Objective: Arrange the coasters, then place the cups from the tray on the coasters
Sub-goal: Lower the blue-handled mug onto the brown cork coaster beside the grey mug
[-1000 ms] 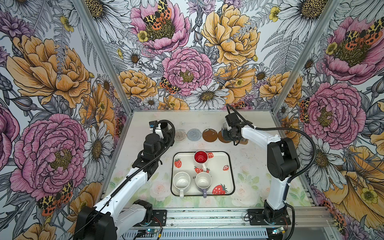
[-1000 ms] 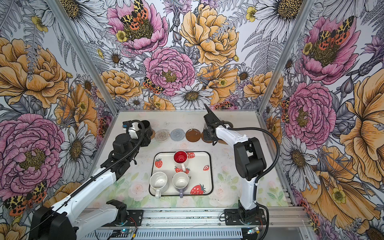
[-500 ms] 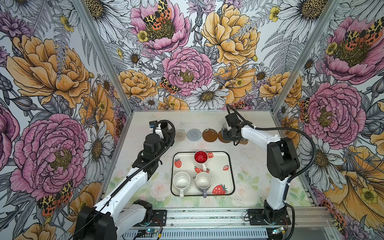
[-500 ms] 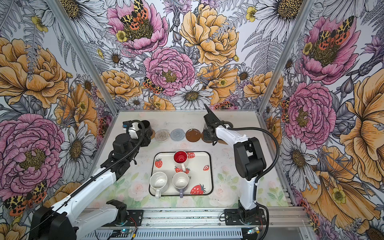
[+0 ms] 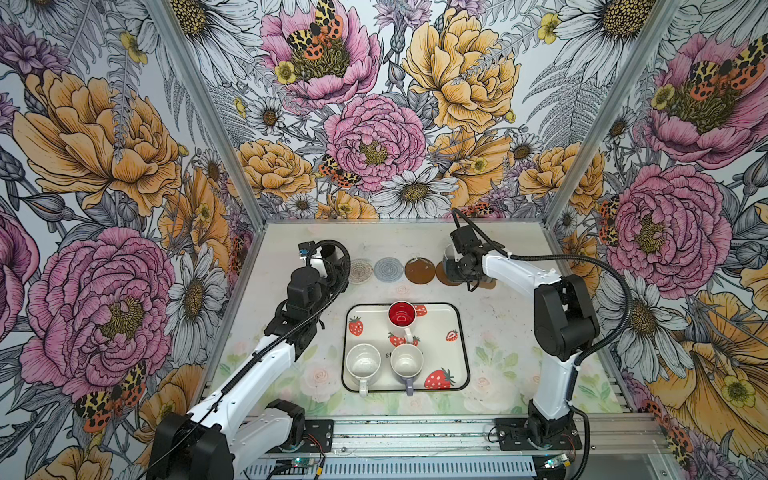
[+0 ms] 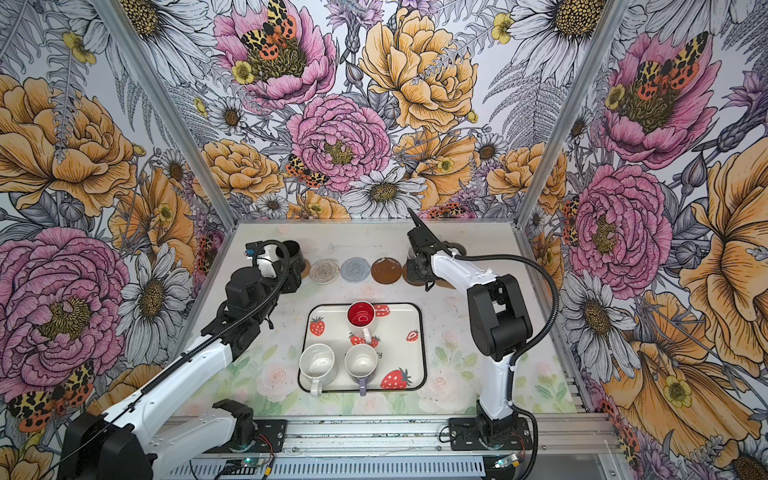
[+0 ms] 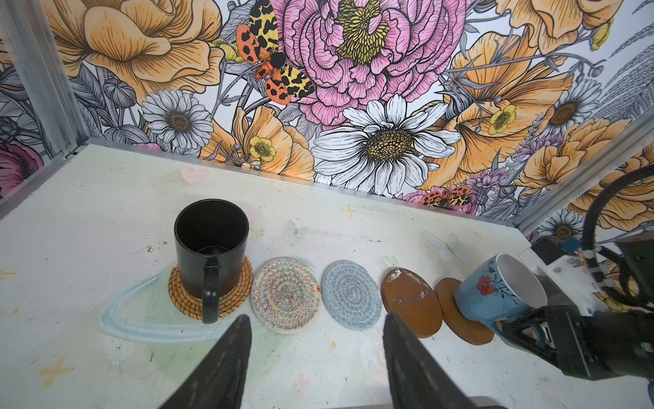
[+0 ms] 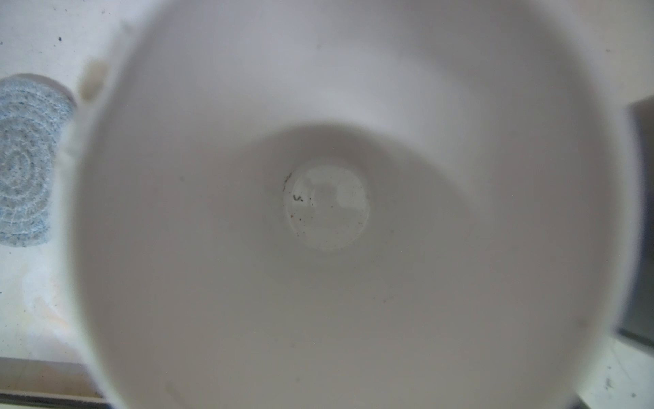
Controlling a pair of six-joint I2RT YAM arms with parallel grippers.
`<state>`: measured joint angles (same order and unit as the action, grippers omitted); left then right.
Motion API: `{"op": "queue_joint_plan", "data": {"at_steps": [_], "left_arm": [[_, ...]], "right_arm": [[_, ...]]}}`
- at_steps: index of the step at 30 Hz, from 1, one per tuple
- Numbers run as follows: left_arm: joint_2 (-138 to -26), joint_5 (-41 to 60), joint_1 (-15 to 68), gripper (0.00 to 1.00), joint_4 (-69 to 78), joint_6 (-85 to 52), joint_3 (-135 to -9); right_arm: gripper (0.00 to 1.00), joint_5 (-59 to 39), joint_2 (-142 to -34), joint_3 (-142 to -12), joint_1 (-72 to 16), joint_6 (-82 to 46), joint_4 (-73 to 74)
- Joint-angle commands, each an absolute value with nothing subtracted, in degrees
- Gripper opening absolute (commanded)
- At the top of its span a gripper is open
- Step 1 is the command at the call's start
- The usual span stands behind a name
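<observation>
Nothing moved: right gripper (image 7: 516, 324) stayed clamped on the tilted light-blue flowered mug (image 7: 495, 294) over a round brown coaster (image 7: 451, 306), lower right; left gripper (image 7: 316, 318) gaped empty; placement unfinished.

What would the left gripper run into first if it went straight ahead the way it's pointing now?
Probably the flowered back wall: the open left gripper aims nearly level, above the cream woven coaster and the grey-blue coaster. It may touch the wall near its foot; depth is unclear.
</observation>
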<state>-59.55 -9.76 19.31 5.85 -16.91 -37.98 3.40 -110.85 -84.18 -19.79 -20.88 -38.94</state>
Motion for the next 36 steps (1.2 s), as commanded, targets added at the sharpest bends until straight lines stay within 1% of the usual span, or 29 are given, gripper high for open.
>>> {"op": "queue_joint_plan", "data": {"at_steps": [1,20,36], "left_arm": [[-59.39,-10.85,19.60,0.61,6.87,-15.64,-37.88],[-59.07,-10.90,19.52,0.61,6.74,-15.43,-37.88],[-58.89,-10.98,19.53,0.61,6.62,-15.47,-37.79]], "right_arm": [[0.00,5.21,-111.38,-85.96,-19.49,-20.36,-36.96],[0.00,5.73,-111.35,-85.03,-19.27,-20.48,-37.08],[0.00,3.49,-112.50,-85.34,-19.17,-20.88,-37.07]]}}
